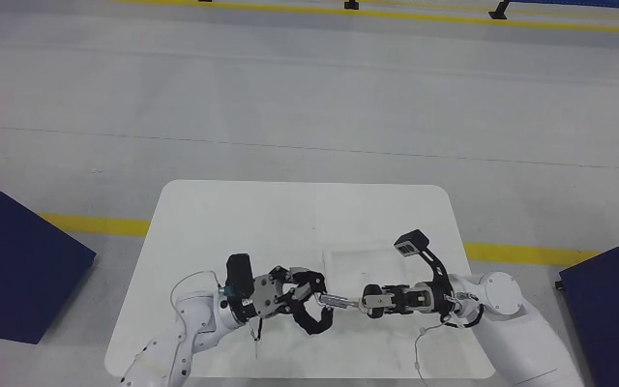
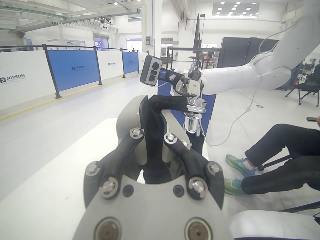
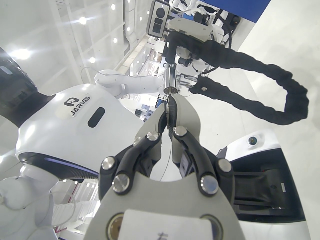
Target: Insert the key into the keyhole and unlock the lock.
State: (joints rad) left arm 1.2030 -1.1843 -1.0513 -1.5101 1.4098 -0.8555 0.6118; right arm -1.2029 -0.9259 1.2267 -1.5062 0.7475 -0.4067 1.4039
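A: Lock position?
B: The lock (image 3: 170,81) is held up off the desk (image 1: 242,223), over the near middle, between the two arms. The left end effector (image 2: 153,108) is clamped on its cable (image 3: 275,88) right by the barrel.
A: Why grip there?
B: My read is that it braces the barrel and points the keyhole end right, toward the other arm. Gripping farther along the soft cable would let the barrel flop.
A: Right side?
B: The right end effector (image 3: 171,102) is pinched narrow on the key (image 2: 197,107), with the pads flat on the head. The blade is in line with the barrel's axis. That hold looks like it lets a wrist roll turn the key.
A: Is the key in?
B: The fingertips sit right at the barrel's end face, so it looks at least started. I can't tell how deep it is because the pads hide the blade.
A: What does the lock look like?
B: It has a short shiny chrome cylinder with a round end face. The cable is thick with a black fabric sleeve, and it loops out to the near side and hangs free. It is limp and bends under its own weight.
A: Stage?
B: I'd call it insertion, with the turn to unlock not yet done.
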